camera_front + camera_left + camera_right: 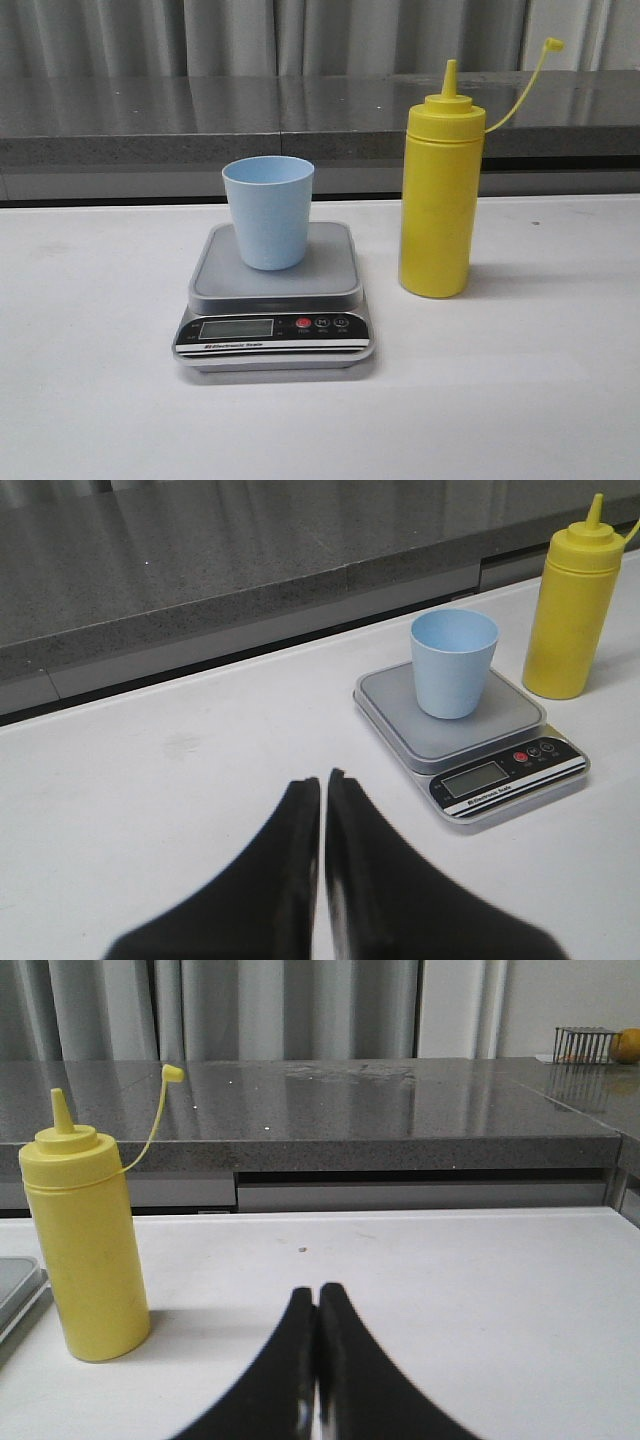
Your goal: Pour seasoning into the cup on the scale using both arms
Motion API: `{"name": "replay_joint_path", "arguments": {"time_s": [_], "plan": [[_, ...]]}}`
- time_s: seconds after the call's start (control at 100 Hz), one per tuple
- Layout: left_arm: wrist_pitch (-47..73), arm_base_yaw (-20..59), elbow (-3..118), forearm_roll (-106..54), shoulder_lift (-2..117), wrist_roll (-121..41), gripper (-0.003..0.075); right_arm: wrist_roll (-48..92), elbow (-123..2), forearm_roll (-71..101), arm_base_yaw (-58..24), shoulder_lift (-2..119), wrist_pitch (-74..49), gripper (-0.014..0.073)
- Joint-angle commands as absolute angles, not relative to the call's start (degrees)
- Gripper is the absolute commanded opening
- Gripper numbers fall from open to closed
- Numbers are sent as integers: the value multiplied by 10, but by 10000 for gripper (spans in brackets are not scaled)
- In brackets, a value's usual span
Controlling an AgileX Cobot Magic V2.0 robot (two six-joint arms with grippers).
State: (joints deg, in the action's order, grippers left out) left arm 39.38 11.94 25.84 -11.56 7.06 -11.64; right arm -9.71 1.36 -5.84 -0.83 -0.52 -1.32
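Cup stands on the scale – panel reads "Electronic Scale"; bottle just right, uncapped. Both grippers – left, right – pressed together, empty, well apart from the scale.

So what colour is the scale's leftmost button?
Red, clearest in the front view.

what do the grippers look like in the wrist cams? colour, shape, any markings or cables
Both the left gripper and the right gripper show plain matte black jaws: broad at the base, curving to narrow tips. No markings, labels or cables are visible. The arms themselves are out of frame.
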Motion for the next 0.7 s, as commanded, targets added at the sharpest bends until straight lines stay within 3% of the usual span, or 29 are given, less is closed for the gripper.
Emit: {"name": "replay_joint_path", "arguments": {"time_s": [0.0,0.53,0.69], "plan": [[353,118,274,-121,78,-112,10,-92,15,-58,-6,-14,28,-68],[350,112,266,-107,78,-112,10,-92,15,-58,-6,-14,28,-68],[259,62,237,-94,76,-64,10,-92,15,-58,-6,-14,28,-68]]}}
